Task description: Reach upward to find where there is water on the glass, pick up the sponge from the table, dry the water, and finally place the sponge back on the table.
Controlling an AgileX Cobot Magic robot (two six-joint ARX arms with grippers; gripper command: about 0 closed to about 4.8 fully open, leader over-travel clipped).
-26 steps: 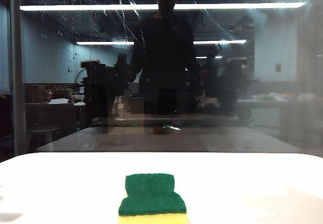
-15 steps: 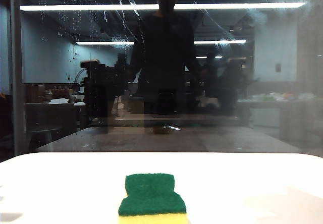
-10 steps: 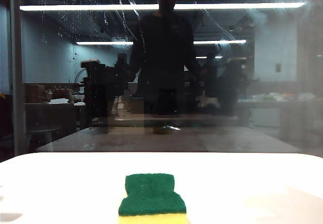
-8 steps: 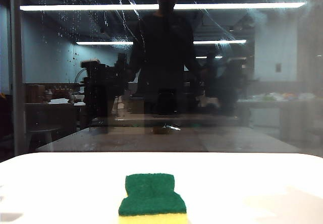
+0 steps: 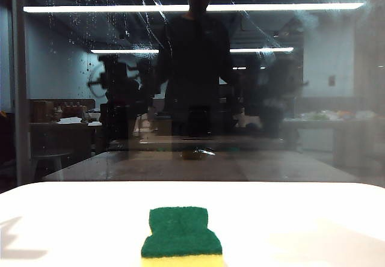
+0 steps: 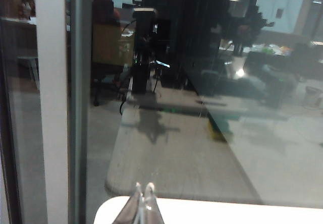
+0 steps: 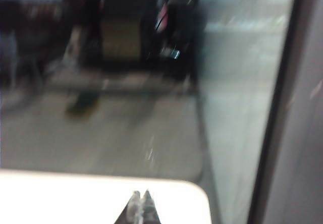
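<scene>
The sponge, yellow foam with a green scouring top, lies at the front middle of the white table. Behind the table stands the glass. Water dots its upper left as tiny droplets, with thin pale streaks beside them. Neither gripper shows directly in the exterior view; only dim reflections of the arms appear in the pane. In the left wrist view my left gripper is shut and empty over a table corner, facing the pane. My right gripper is shut and empty over the table; that view is blurred.
A grey vertical frame strip borders the glass on the left, seen close as the strip. A dark frame edge runs beside the right gripper. Bright light bars and a standing person's dark figure are mirrored in the pane.
The arms' reflections in the glass have risen, and soft shadows have spread onto the table at the left and right. The sponge has not moved.
</scene>
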